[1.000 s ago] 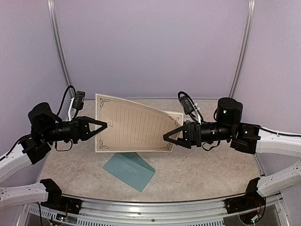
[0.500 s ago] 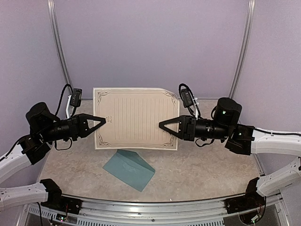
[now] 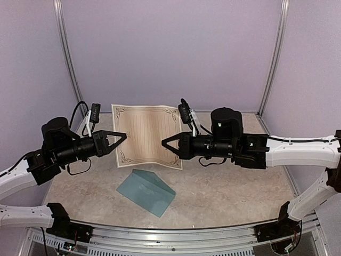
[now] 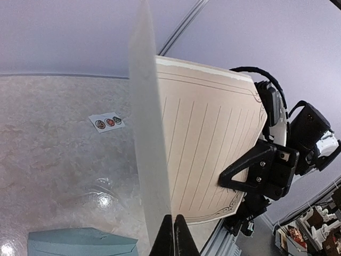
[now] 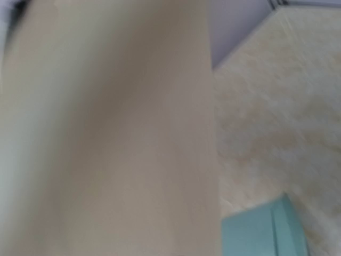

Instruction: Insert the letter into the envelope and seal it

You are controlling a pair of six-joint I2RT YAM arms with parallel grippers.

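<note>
The cream letter [image 3: 145, 132] with its dark ornate border hangs upright above the table, bowed between both grippers. My left gripper [image 3: 124, 136] is shut on its left edge; in the left wrist view the closed fingertips [image 4: 173, 236] pinch the sheet [image 4: 208, 149] seen almost edge-on. My right gripper [image 3: 164, 143] is shut on the right edge, and its black finger [image 4: 250, 169] lies across the lined face. The right wrist view is filled by the blurred letter [image 5: 106, 133], so its own fingers are hidden. The teal envelope [image 3: 146, 192] lies flat on the table below.
A white strip of round stickers [image 4: 106, 121] lies on the marbled table [image 3: 229, 186] behind the letter. The envelope's corner [image 5: 266, 229] shows at the lower right of the right wrist view. Purple walls and metal posts [image 3: 273, 58] enclose the back.
The right gripper closed on the letter's right edge and swept left toward the left gripper. The letter now bows and looks narrower. The left gripper shifted slightly right.
</note>
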